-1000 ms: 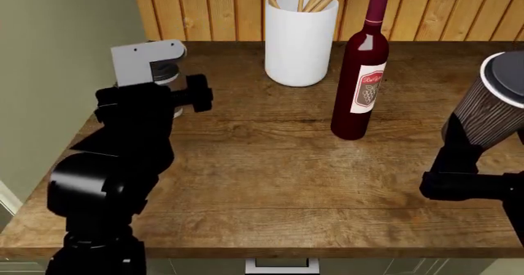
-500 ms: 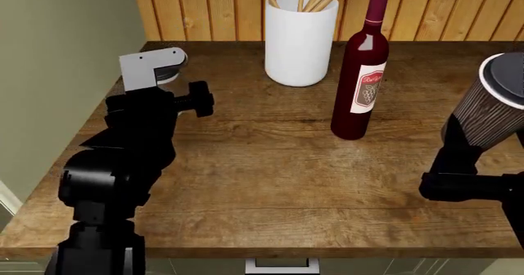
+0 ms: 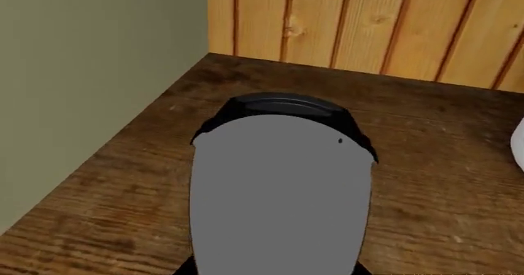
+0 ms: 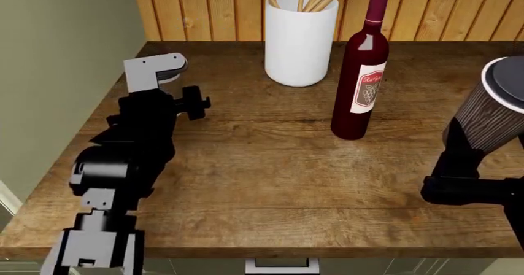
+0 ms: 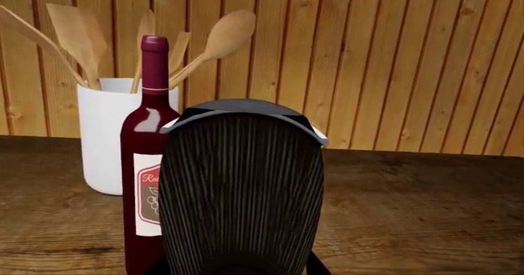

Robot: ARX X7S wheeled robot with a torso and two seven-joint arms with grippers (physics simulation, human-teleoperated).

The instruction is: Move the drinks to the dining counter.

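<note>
A plain grey paper coffee cup [image 3: 278, 195] with a black lid fills the left wrist view, and my left gripper [image 3: 277, 270] is shut on its lower body. In the head view that cup [image 4: 152, 70] is at the worktop's back left. My right gripper [image 4: 465, 145] is shut on the ribbed grey-brown lidded cup [image 4: 491, 110], tilted at the right edge; it also fills the right wrist view [image 5: 239, 189]. The dark-red wine bottle [image 4: 361, 78] with a white label stands upright mid-worktop, between the two arms. The dining counter is out of view.
A white jar [image 4: 300, 38] of wooden utensils stands just left of the bottle against the wood-slat back wall. The dark wood worktop [image 4: 270, 183] ends at a green wall on the left and at its front edge, with a cabinet handle [image 4: 280, 264] below.
My left arm has come down a little at the back left, carrying the coffee cup with it. The right arm, the ribbed cup and the bottle have hardly moved.
</note>
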